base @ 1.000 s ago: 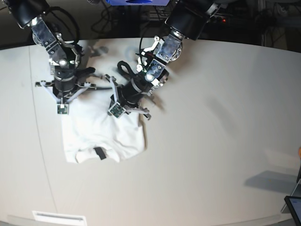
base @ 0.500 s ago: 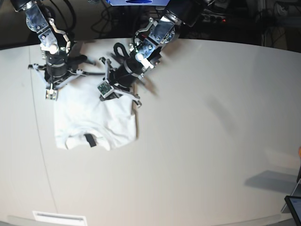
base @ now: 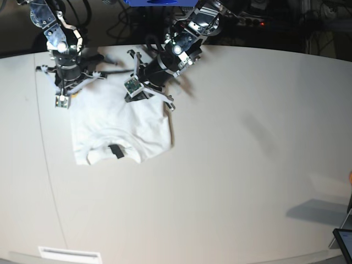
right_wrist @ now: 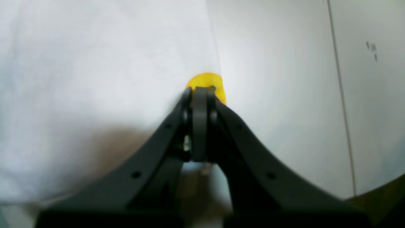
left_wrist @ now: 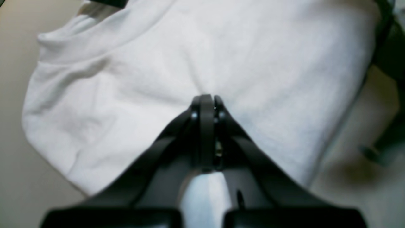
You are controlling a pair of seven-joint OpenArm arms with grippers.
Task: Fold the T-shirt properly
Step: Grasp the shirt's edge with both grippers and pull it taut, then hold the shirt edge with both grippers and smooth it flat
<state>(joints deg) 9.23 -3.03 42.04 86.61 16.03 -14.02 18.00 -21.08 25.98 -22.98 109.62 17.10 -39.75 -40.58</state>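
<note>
The T-shirt (base: pixel 118 129) lies folded on the white table with its plain white reverse up. Its black neck label (base: pixel 115 151) sits at the near edge. My left gripper (base: pixel 144 99) is at the shirt's far right corner. In the left wrist view it (left_wrist: pixel 207 98) is shut on the white cloth (left_wrist: pixel 164 60), which puckers at the tips. My right gripper (base: pixel 70 92) is at the far left corner. In the right wrist view it (right_wrist: pixel 199 91) is shut on the shirt's edge (right_wrist: pixel 104 72), where a yellow patch of print (right_wrist: pixel 207 80) shows.
The table's far edge (base: pixel 231 48) runs just behind both arms, with dark cables beyond it. A thin seam (base: pixel 47 159) crosses the table on the left. A white strip (base: pixel 69 254) lies at the near left, and a dark device (base: pixel 344 242) at the near right corner.
Both grippers, still shut on the shirt's far corners, have dragged it away from the near edge toward the back of the table, then a little to the right.
</note>
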